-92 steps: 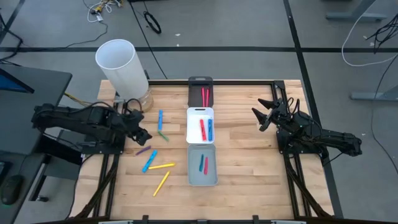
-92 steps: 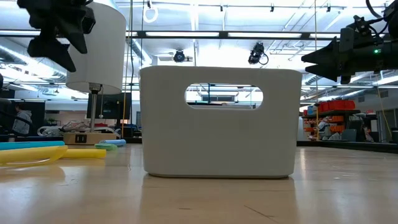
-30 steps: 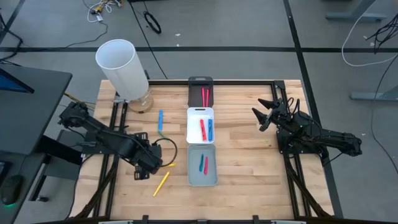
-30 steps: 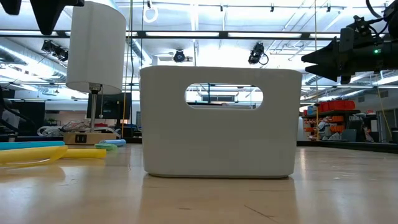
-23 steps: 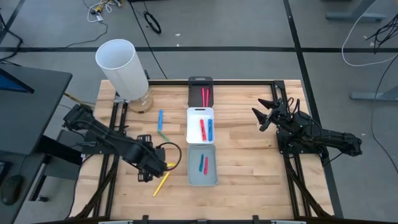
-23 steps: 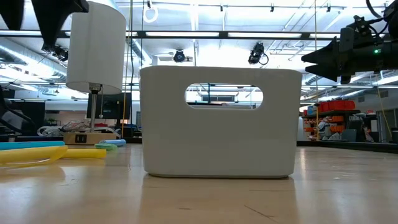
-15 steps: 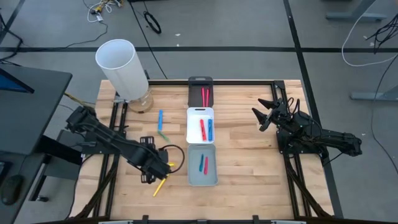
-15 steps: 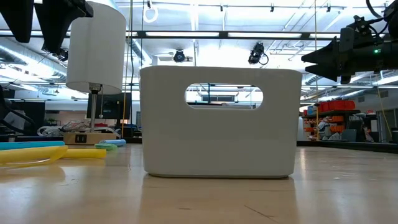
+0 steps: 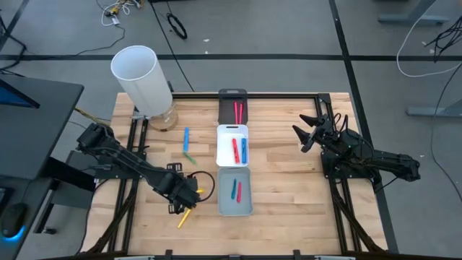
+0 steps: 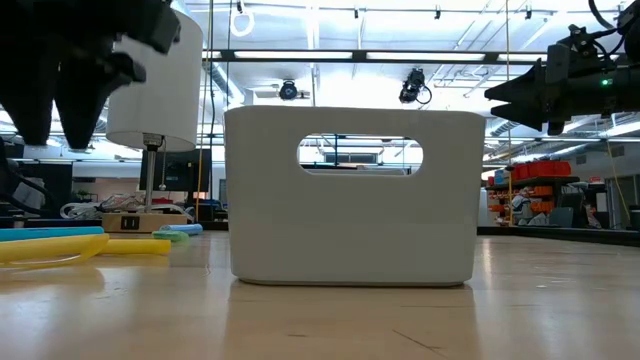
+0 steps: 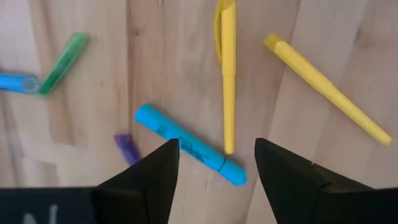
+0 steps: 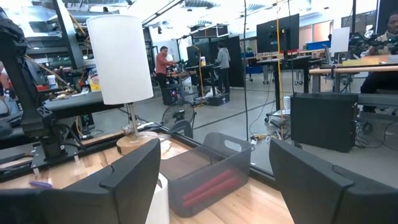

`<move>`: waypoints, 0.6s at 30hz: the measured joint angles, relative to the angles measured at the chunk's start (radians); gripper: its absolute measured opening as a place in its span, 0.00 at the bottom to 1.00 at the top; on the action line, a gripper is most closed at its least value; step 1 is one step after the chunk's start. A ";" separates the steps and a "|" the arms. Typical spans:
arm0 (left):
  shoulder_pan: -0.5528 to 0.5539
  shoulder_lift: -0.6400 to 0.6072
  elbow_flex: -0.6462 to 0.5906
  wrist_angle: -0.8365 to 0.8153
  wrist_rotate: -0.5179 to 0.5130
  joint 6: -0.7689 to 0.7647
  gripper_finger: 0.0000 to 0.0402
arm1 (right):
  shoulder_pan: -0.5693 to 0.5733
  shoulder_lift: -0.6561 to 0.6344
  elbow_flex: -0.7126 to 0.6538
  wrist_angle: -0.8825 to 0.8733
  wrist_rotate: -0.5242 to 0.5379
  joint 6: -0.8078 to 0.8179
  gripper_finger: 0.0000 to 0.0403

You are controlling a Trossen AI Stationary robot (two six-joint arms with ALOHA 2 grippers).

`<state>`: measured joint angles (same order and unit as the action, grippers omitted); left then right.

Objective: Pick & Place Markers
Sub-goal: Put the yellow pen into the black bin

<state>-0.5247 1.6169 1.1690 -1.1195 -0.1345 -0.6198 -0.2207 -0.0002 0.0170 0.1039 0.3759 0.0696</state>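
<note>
Loose markers lie flat on the wooden table left of the trays: a blue one [image 11: 189,152], two yellow ones [image 11: 228,74] [image 11: 326,87], a green one [image 11: 62,62], a purple one [image 11: 126,148] and another blue one [image 9: 185,138]. My left gripper [image 11: 216,163] hangs open above them, pointing down, its fingers on either side of the near blue marker's end and apart from it. My right gripper [image 9: 307,133] waits open at the table's right side, off the table top.
A black tray [image 9: 232,96], a white tray [image 9: 232,128] and a grey tray [image 9: 234,209] stand in a row down the table's middle, each with markers inside. A tall white cylinder [image 9: 142,79] stands at the far left corner.
My left gripper has come down toward the loose markers and shifted a little toward the table's right and near edges, turning to point down. No marker has moved.
</note>
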 joint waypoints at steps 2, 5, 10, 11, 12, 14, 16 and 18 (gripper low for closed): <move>0.000 0.000 -0.033 0.038 0.000 0.000 0.55 | 0.000 0.000 0.000 0.000 0.000 0.000 0.75; 0.000 0.000 -0.072 0.097 0.001 0.000 0.55 | 0.000 0.000 0.000 0.000 0.000 0.000 0.75; 0.001 0.000 -0.127 0.179 0.004 0.004 0.55 | 0.000 0.000 0.000 0.000 0.000 0.000 0.75; 0.002 0.000 -0.137 0.195 0.010 0.005 0.55 | 0.000 0.000 0.000 0.000 0.000 0.000 0.75; 0.002 0.000 -0.147 0.208 0.016 0.008 0.55 | 0.000 0.000 0.000 0.000 0.000 0.000 0.75; 0.002 0.000 -0.170 0.248 0.027 0.011 0.55 | 0.000 0.000 0.000 0.000 0.000 0.000 0.75; 0.002 0.000 -0.195 0.285 0.028 0.009 0.55 | 0.000 0.000 0.000 0.000 0.000 0.000 0.75; 0.006 0.000 -0.217 0.316 0.041 0.007 0.55 | 0.000 0.000 0.000 0.000 0.000 0.000 0.75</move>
<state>-0.5191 1.6165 0.9523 -0.8032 -0.0936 -0.6132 -0.2209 -0.0002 0.0170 0.1036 0.3762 0.0696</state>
